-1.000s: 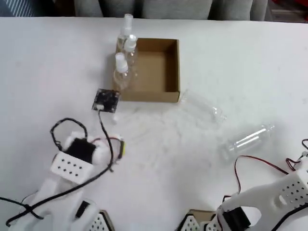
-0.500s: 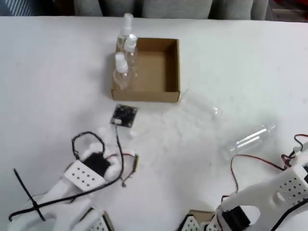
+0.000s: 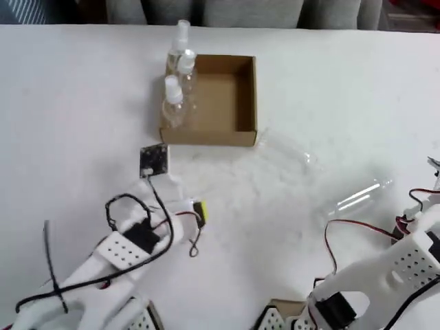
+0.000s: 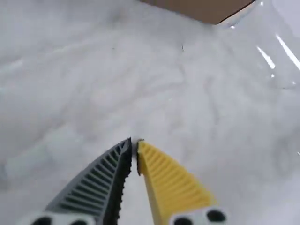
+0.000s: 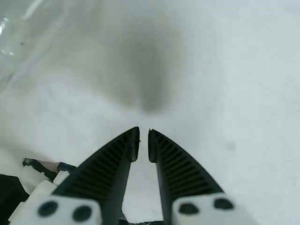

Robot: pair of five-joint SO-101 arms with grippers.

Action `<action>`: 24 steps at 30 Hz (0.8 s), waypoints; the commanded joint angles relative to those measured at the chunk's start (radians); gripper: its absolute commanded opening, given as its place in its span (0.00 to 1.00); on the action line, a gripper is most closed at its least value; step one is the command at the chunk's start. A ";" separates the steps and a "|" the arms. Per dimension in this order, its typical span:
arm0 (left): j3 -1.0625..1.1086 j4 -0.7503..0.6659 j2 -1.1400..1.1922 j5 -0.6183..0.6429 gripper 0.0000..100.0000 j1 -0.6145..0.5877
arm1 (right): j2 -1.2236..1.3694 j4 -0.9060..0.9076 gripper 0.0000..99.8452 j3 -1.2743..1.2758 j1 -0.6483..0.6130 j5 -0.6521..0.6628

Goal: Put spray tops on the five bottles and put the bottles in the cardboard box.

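Observation:
The cardboard box (image 3: 227, 103) stands at the back middle of the table. Two clear bottles with spray tops (image 3: 173, 102) (image 3: 185, 69) stand upright at its left wall, and a third (image 3: 180, 38) stands in its back left corner. One clear bottle (image 3: 289, 152) lies by the box's front right corner, another (image 3: 354, 199) farther right. My left gripper (image 4: 134, 144) is shut and empty over bare table, with the box corner (image 4: 201, 7) and a lying bottle (image 4: 276, 51) ahead. My right gripper (image 5: 143, 134) is shut and empty above the table, a clear bottle (image 5: 14, 28) at the view's edge.
In the high view the left arm (image 3: 130, 240) sits at the front left with loose black cables (image 3: 48, 275). The right arm (image 3: 405, 258) stretches along the front right edge. White table lies between the arms and the box.
The left arm drew back from the box toward the front and swung right. The right arm shifted toward the back. The bottles and the box stayed put.

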 commanded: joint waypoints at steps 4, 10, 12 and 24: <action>-0.089 -0.089 0.278 0.026 0.02 -0.070 | -0.054 0.012 0.02 -0.003 -0.013 0.000; -0.100 0.028 0.265 0.021 0.02 -0.108 | -0.053 0.010 0.02 -0.002 -0.013 0.000; -0.100 0.043 0.262 -0.002 0.02 -0.170 | -0.053 0.010 0.02 -0.002 -0.021 0.000; -0.098 0.002 0.260 -0.133 0.02 -0.570 | -0.053 0.008 0.02 -0.002 -0.033 0.000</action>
